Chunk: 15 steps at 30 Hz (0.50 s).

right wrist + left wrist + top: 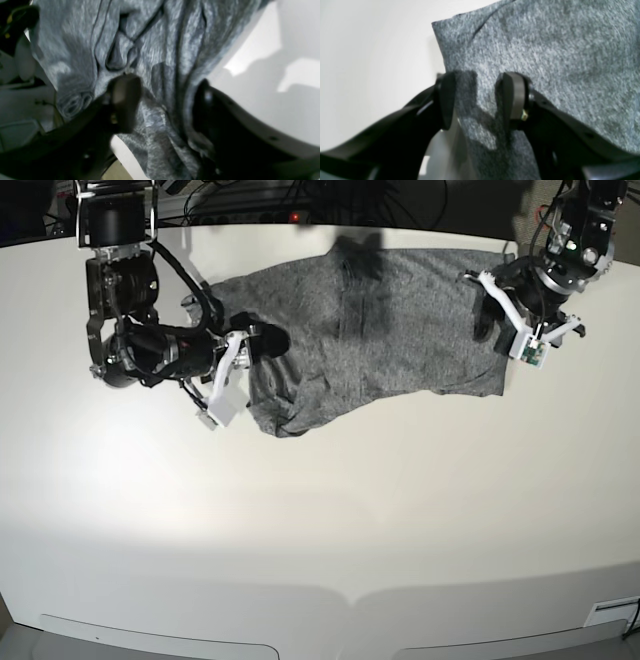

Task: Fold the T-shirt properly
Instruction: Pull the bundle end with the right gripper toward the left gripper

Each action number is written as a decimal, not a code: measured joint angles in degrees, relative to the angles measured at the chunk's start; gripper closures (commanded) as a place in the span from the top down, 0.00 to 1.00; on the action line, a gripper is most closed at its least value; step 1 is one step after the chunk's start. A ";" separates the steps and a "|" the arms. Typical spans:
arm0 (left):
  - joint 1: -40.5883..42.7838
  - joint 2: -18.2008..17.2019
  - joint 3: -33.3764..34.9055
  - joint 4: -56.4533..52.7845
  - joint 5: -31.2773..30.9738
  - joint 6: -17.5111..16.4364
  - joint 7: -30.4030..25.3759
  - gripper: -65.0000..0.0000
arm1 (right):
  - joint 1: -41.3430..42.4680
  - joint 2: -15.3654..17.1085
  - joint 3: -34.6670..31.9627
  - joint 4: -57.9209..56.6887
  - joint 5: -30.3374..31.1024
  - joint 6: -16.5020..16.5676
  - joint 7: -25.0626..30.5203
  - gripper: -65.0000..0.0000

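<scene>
The grey speckled T-shirt (380,330) lies spread across the back of the white table, rumpled at its left end. My right gripper (250,365) is at that rumpled end. In the right wrist view its jaws (165,102) stand apart, with bunched folds of the T-shirt (75,37) between the fingers. My left gripper (500,325) is at the shirt's right edge. In the left wrist view it (480,100) is open and straddles a strip of flat T-shirt cloth (557,62) near a corner.
The white table (320,530) stretches wide in front of the shirt down to its front edge. Cables and a power strip (300,215) run along the back edge, behind both arms.
</scene>
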<state>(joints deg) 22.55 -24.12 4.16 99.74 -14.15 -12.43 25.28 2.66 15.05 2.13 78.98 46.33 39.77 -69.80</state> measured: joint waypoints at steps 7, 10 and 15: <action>0.00 0.00 0.00 0.00 0.07 0.00 -0.02 0.46 | 0.02 0.00 0.00 -0.04 -8.79 0.50 5.97 0.00; 0.00 0.00 0.00 0.00 2.60 -0.02 -0.02 0.46 | 0.90 0.17 0.94 -0.02 -10.56 0.59 6.10 0.00; -0.02 0.02 0.00 0.00 4.26 0.00 -2.27 0.46 | 1.49 0.61 7.26 1.64 -12.20 0.35 3.48 0.00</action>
<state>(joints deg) 22.52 -24.10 4.16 99.74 -9.89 -12.43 23.00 4.14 15.66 9.39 80.62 34.13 40.12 -66.32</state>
